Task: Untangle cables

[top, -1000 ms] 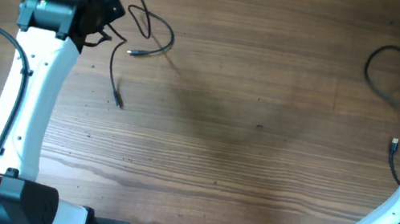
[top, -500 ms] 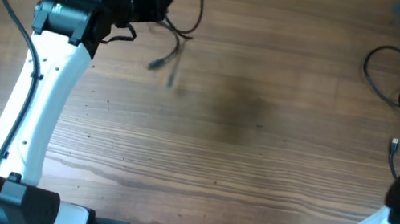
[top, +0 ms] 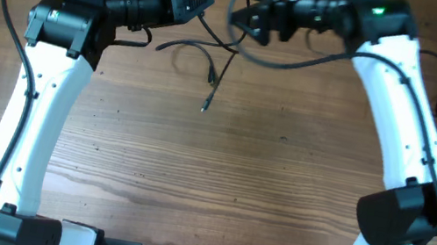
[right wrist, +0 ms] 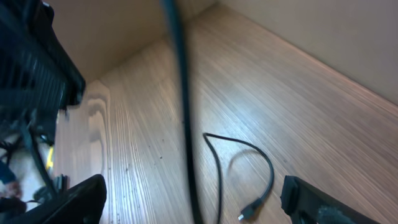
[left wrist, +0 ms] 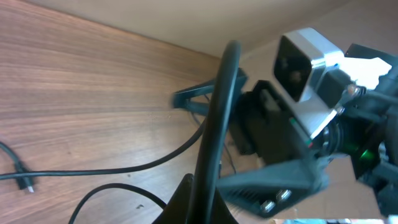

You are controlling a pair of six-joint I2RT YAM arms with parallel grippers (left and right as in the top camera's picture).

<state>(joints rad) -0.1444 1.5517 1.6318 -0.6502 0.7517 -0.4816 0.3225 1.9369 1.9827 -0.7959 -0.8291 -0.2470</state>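
Your left fingers (left wrist: 189, 200) pinch a cable (left wrist: 219, 99), holding it off the surface (left wrist: 93, 81) so your spread right fingers (right wrist: 71, 202) can straddle it.

Brown wooden table (top: 280, 177): visible grain, smooth, low satin sheen. Thin black cables (left wrist: 74, 172): matt, rubbery sheath. White robot arm shells (top: 29, 135): smooth, slightly glossy plastic. Silver camera block (left wrist: 305, 59), upper right: matt metal look.

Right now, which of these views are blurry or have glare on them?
Overhead: table grain crisp, but the right tool and the cable loop by it smear with motion. Left wrist: the near cable is out of focus, the wood behind sharper. Right wrist: the foreground cable is blurred, and pale glare washes the wood.
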